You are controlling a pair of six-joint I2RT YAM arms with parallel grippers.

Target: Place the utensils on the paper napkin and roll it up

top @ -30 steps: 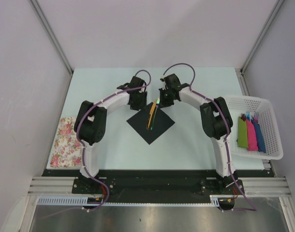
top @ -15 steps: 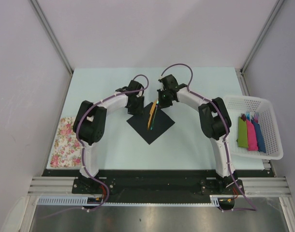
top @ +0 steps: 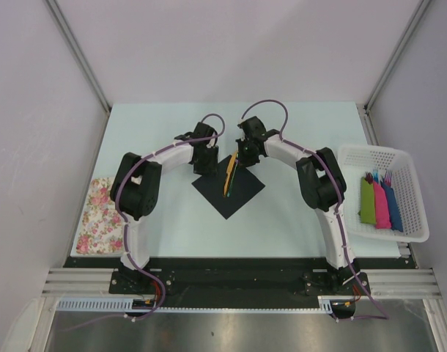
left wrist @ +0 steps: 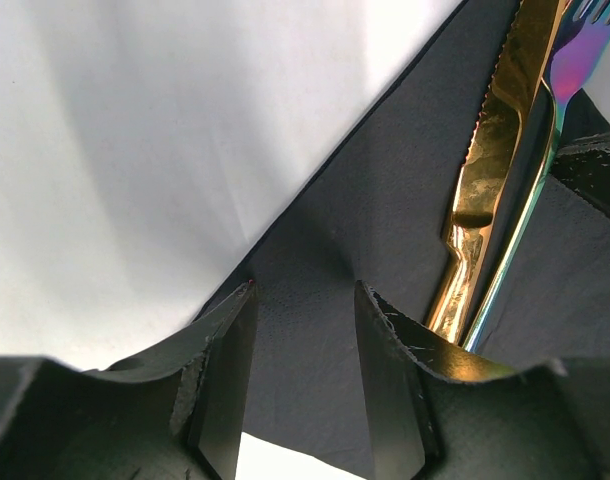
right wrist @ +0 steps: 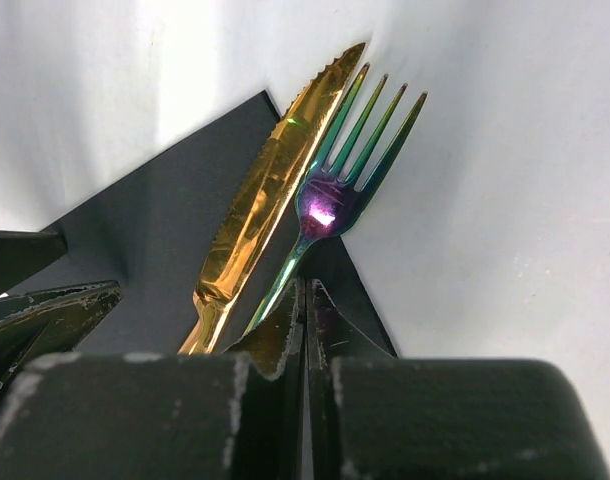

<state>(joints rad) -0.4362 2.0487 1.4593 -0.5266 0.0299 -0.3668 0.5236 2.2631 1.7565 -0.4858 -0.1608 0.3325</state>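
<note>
Left jaws stand apart over the napkin (left wrist: 385, 230) edge, right jaws together at its far corner. Best pinch paper only, then fold it gently over the utensils (left wrist: 495, 170).

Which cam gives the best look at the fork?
Right wrist: the fork sits mid-frame, four tines and neck clear, beside the knife. Left wrist catches its neck and most of its handle, but the tines are cut off at the top right. Top external shows just a thin streak.
</note>
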